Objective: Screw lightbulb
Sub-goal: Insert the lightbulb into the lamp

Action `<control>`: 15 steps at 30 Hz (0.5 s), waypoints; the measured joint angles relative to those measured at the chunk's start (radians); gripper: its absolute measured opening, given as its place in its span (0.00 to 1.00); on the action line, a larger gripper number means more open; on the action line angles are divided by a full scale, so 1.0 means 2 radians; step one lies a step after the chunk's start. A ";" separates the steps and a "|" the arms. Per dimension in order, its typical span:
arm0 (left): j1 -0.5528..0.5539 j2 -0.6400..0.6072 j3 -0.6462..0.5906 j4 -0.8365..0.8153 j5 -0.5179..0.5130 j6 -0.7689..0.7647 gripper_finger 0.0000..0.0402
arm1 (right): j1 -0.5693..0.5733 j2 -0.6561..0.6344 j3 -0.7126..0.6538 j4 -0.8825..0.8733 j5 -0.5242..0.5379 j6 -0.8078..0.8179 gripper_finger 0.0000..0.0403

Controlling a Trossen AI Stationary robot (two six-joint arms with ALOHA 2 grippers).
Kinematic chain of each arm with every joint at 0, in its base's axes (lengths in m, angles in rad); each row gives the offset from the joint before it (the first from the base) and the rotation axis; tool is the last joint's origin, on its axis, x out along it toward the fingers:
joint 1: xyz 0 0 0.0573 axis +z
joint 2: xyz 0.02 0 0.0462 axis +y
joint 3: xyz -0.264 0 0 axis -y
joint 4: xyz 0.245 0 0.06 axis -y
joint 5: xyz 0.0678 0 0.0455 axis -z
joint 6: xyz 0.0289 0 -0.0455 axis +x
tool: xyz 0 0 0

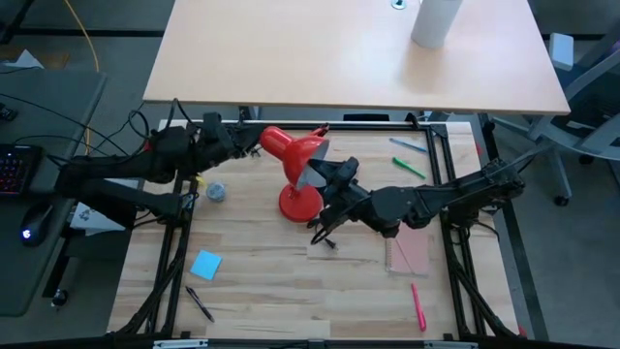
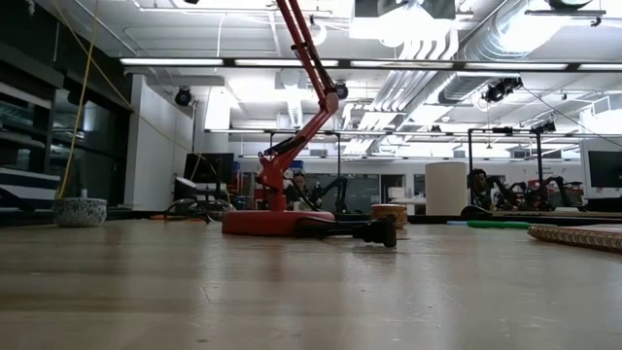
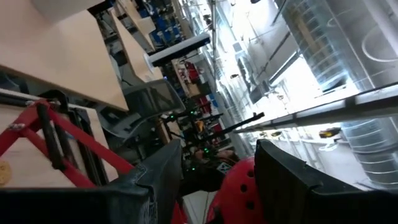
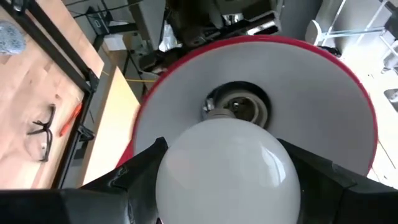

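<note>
**Right wrist view: bulb at the shade's mouth**

Right wrist view: the right gripper point(image 4: 227, 180) clasped the white, round lightbulb point(image 4: 227, 171) between its jaws, before the socket point(image 4: 239, 107) inside the red lamp point(image 4: 261, 81) shade.

Left wrist view: the left gripper point(image 3: 217, 180) jaws stood parted beside the shade; whether they gripped it was unclear.

No writing was readable.

A red lamp base point(image 2: 277, 223) sits on the wooden table point(image 2: 292, 292); its red jointed arm point(image 2: 303, 58) rises out of frame; a black power plug point(image 2: 360, 231) lies just beside the base; a grey bowl point(image 2: 80, 212) stands far left; a white cylinder point(image 2: 446, 189) stands behind.
</note>
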 joint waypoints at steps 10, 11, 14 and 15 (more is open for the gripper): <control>0.003 0.001 0.000 0.050 0.003 0.027 0.45 | -0.001 0.001 0.000 0.029 -0.004 -0.014 0.65; 0.001 0.001 0.000 0.049 0.003 0.027 0.44 | -0.001 0.001 0.000 0.030 -0.004 -0.016 0.65; -0.007 0.001 0.000 0.047 0.000 0.034 0.41 | -0.004 0.000 0.000 0.030 -0.004 -0.017 0.65; -0.010 0.001 0.000 0.045 -0.007 0.036 0.39 | -0.005 0.001 0.000 0.030 -0.004 -0.017 0.65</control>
